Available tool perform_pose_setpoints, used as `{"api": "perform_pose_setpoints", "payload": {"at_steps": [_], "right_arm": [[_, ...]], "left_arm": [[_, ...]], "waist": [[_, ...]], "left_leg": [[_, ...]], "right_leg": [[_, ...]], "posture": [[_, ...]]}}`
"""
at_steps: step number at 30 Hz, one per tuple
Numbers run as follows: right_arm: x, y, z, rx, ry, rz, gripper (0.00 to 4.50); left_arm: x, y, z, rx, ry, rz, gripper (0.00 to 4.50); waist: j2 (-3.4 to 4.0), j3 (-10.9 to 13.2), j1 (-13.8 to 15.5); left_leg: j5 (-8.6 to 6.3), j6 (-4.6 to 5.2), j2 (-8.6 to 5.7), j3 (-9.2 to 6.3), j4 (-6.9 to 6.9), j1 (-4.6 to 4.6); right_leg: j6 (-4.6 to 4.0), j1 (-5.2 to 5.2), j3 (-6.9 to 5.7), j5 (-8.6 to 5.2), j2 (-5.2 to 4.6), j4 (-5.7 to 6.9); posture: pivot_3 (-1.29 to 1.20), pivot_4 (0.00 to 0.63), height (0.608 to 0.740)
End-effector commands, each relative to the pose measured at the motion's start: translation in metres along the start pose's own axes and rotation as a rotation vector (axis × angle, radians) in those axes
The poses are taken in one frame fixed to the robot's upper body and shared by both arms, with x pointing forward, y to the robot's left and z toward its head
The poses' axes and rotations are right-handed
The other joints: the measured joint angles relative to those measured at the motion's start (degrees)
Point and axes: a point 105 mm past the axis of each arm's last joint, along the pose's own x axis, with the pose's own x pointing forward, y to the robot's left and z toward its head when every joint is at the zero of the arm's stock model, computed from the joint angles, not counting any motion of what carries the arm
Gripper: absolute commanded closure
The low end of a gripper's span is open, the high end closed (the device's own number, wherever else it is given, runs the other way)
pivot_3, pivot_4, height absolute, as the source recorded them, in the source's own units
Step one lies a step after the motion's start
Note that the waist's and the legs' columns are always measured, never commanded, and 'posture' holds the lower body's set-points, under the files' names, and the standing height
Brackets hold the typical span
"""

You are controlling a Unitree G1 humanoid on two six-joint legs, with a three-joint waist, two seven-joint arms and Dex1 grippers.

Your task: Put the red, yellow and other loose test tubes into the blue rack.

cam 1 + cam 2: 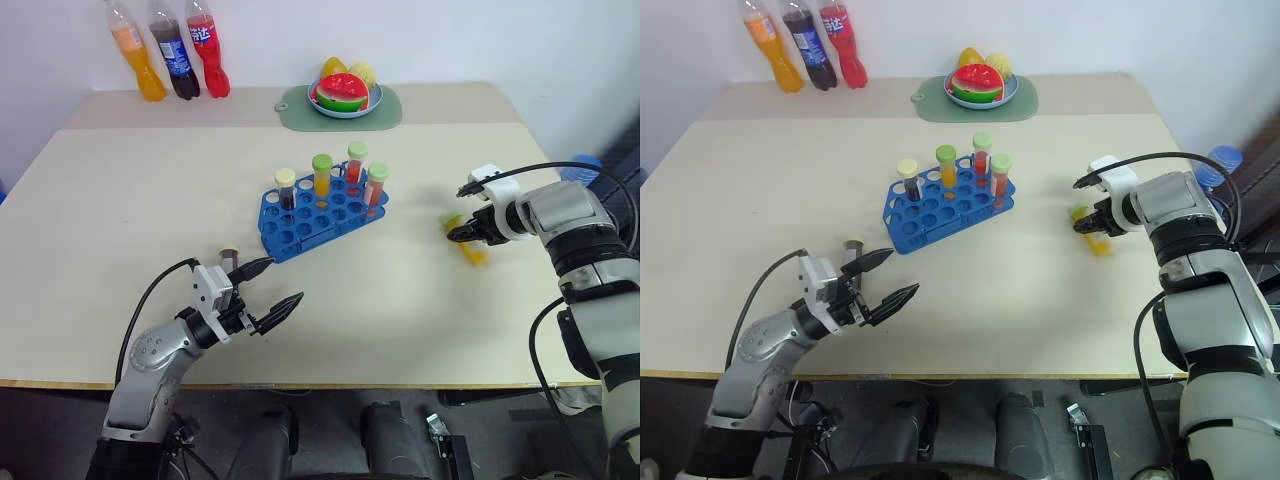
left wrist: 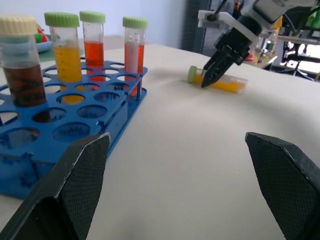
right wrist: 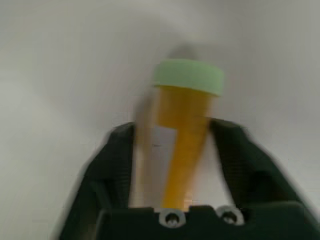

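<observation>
Closing on a loose tube

My left gripper idles near the table's front edge, fingers wide apart, empty; mid-table the blue rack holds four tubes upright; toward the right edge my right gripper closes around the lying yellow tube for lifting.

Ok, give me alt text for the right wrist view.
Right gripper closing around a yellow tube with a green cap, lying on the pale table, one black finger on each side.
</observation>
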Motion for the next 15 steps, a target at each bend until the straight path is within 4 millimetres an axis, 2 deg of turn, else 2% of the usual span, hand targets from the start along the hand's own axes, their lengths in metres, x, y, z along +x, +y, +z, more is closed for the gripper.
{"api": "perform_pose_setpoints", "payload": {"at_steps": [1,3,6,8,13,15], "right_arm": [[0.004,-0.003,-0.005,-0.118,0.013,-0.008,3.59],[0.002,0.000,-0.002,-0.245,-0.048,0.029,3.69],[-0.015,0.019,0.000,-0.417,-0.171,0.159,3.69],[-0.026,0.034,0.002,-0.459,-0.297,0.239,3.69],[-0.064,0.093,0.025,-0.537,-0.707,0.457,3.69],[-0.077,0.117,0.039,-0.493,-0.848,0.515,3.69]], "left_arm": [[-0.002,0.000,0.010,0.031,-0.028,0.002,0.00],[-0.003,0.000,0.009,0.030,-0.026,0.005,0.00],[-0.006,0.002,0.006,0.026,-0.018,0.009,0.00],[-0.007,0.003,0.005,0.022,-0.015,0.007,0.00],[-0.007,0.008,0.003,0.024,-0.008,-0.004,0.00],[-0.007,0.011,0.004,0.027,-0.007,-0.011,0.00]], "waist": [[-0.01,0.0,0.0],[-0.03,0.0,-0.1],[-0.06,0.0,0.4],[-0.06,0.0,0.5],[0.00,0.0,-0.1],[0.01,0.0,-0.2]], "left_leg": [[0.00,0.00,0.00,0.00,0.00,0.00],[0.00,-0.01,0.00,0.00,0.02,0.01],[0.00,0.00,-0.01,-0.01,0.04,0.00],[-0.01,0.01,0.00,-0.02,0.03,-0.02],[0.00,0.01,0.05,-0.02,0.04,0.02],[0.00,0.00,0.05,-0.04,0.03,0.04]], "right_leg": [[0.00,0.01,0.00,0.00,0.01,0.00],[0.00,0.02,0.00,0.00,0.01,0.01],[0.01,0.07,-0.06,0.00,0.00,-0.01],[0.02,0.04,-0.06,-0.01,0.00,-0.03],[0.02,0.04,-0.03,0.00,0.03,0.04],[0.01,0.02,-0.02,0.00,0.03,0.13]], "posture": [[0.00,0.150,0.740],[0.00,0.150,0.740],[0.00,0.150,0.740],[0.00,0.150,0.740],[0.00,0.150,0.740],[0.00,0.150,0.740]]}}
